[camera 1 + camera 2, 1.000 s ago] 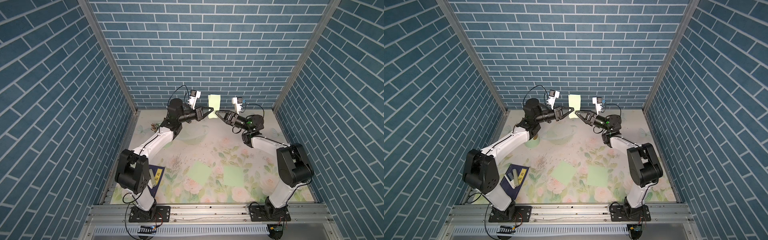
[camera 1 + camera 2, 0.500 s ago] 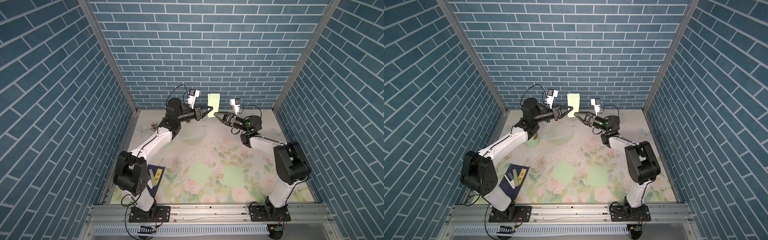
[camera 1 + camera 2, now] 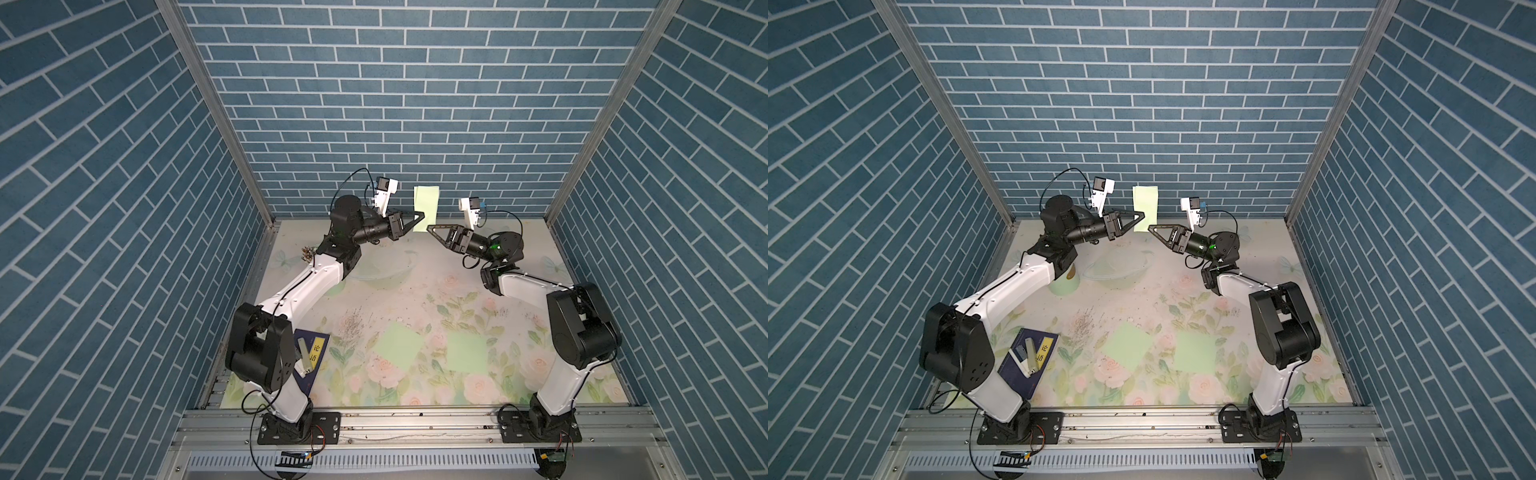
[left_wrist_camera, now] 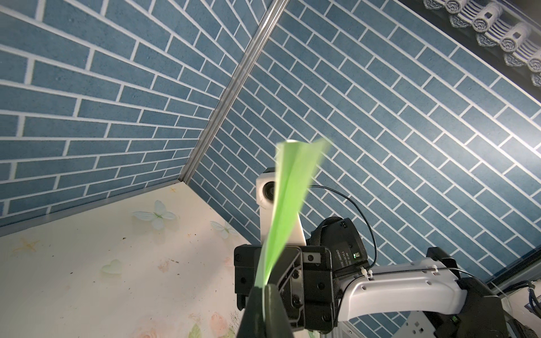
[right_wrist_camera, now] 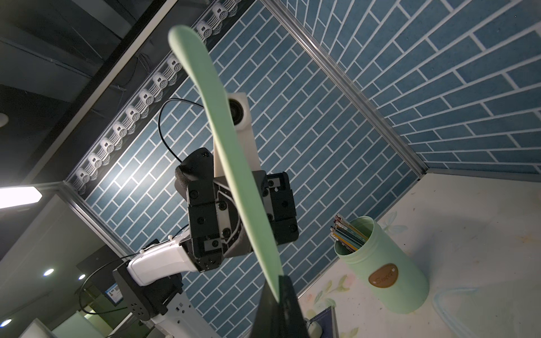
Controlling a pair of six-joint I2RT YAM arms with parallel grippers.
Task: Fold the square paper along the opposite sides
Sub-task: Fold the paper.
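A light green paper hangs upright in the air near the back wall, looking like a narrow folded strip in both top views. My left gripper is shut on its lower left edge. My right gripper is shut on its bottom corner from the other side. In the left wrist view the paper rises edge-on from my shut left gripper. In the right wrist view the paper curves up from my shut right gripper.
Two more green paper squares lie flat on the flowered table near the front. A dark blue book with a small white tool lies front left. A mint cup of pencils stands under the left arm.
My right gripper has moved in a little and shut on the paper's bottom corner. The left gripper stays shut on the paper, shifted slightly.
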